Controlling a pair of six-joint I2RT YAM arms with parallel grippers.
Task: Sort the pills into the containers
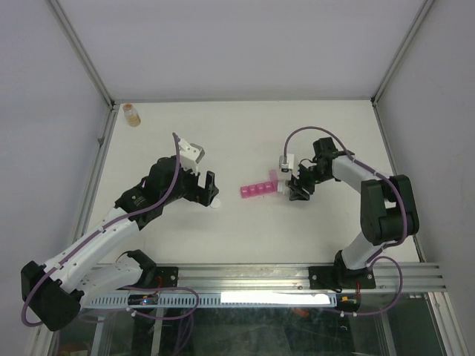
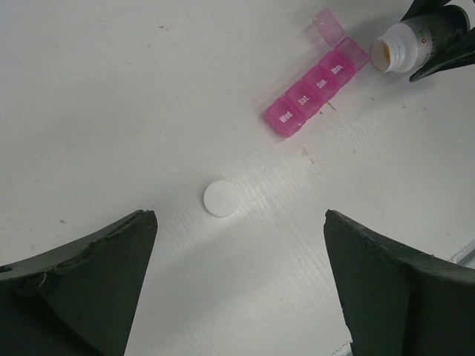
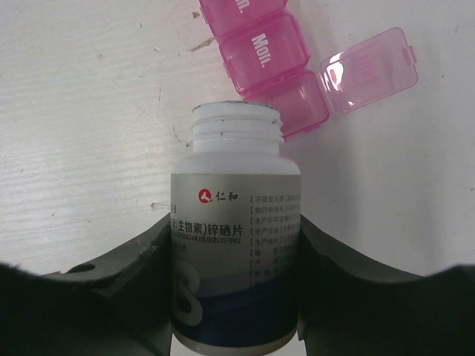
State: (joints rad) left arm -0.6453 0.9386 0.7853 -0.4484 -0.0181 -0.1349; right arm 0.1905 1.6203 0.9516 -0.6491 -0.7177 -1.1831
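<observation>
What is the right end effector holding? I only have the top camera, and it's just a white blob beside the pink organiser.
Observer: The right end effector grips an uncapped white pill bottle with a printed label.
Operator: Is any compartment open?
Observer: Yes, the end compartment beside the Mon. compartment has its lid flipped back; the bottle's mouth sits right beside it.
Operator: Where's the cap?
Observer: A round white cap lies on the table, untouched, ahead of the open left end effector.
</observation>
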